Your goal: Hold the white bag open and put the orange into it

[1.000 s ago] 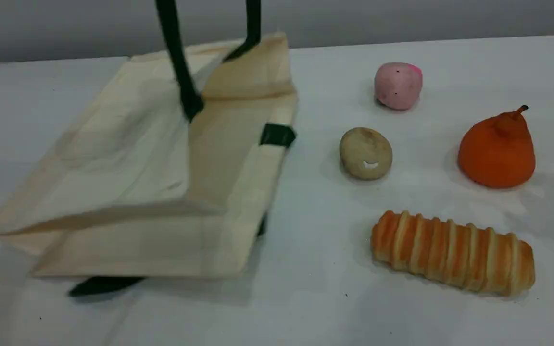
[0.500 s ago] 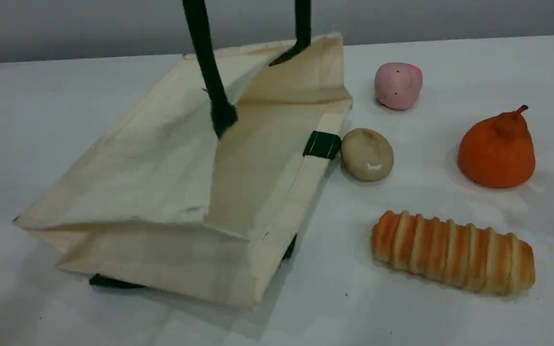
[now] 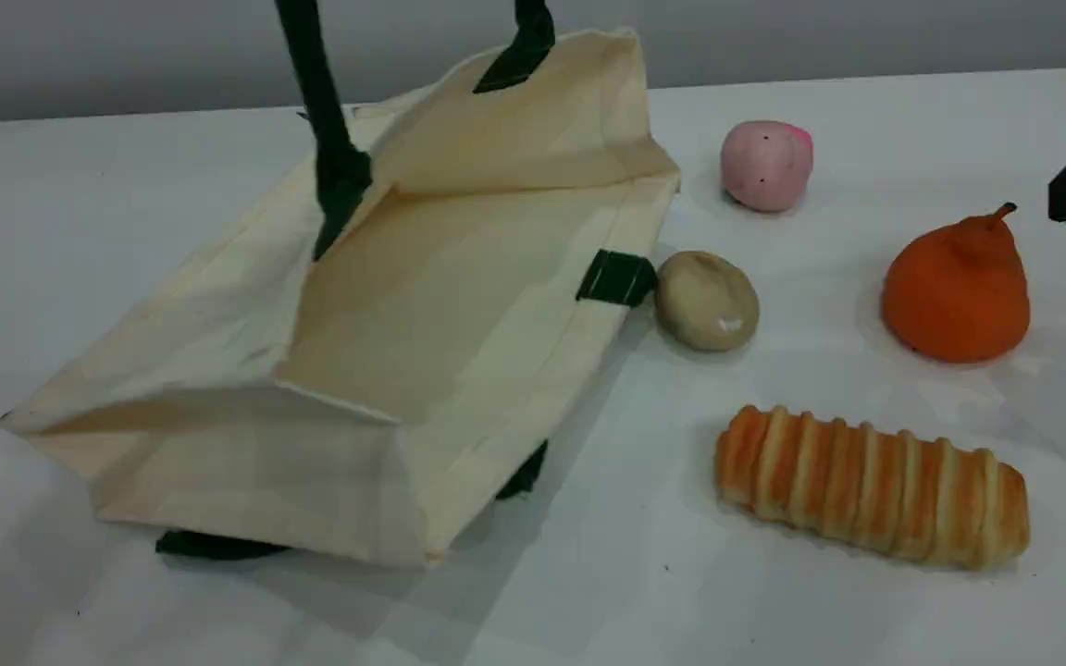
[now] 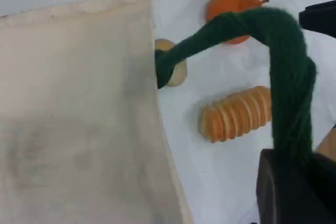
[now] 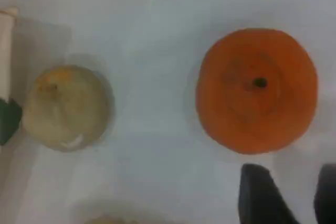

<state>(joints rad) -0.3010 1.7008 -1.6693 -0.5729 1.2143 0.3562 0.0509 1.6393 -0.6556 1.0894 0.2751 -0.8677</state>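
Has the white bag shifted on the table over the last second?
Yes. The white bag has slid right: its green strap tab now sits right beside the beige ball, where a clear gap showed before. The pink ball has not moved.

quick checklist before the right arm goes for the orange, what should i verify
1. Bag mouth open: ok. The white bag gapes toward the food.
2. Grip on bag: ok. The left fingers are shut on the green handle and lift that side.
3. Right fingers ready: ok. They are apart with nothing between them, short of the orange and not around it.
4. Orange free: ok. It is upright with nothing touching it.
5. Path to mouth: not ok. The beige ball sits against the bag's rim and may get in the way.
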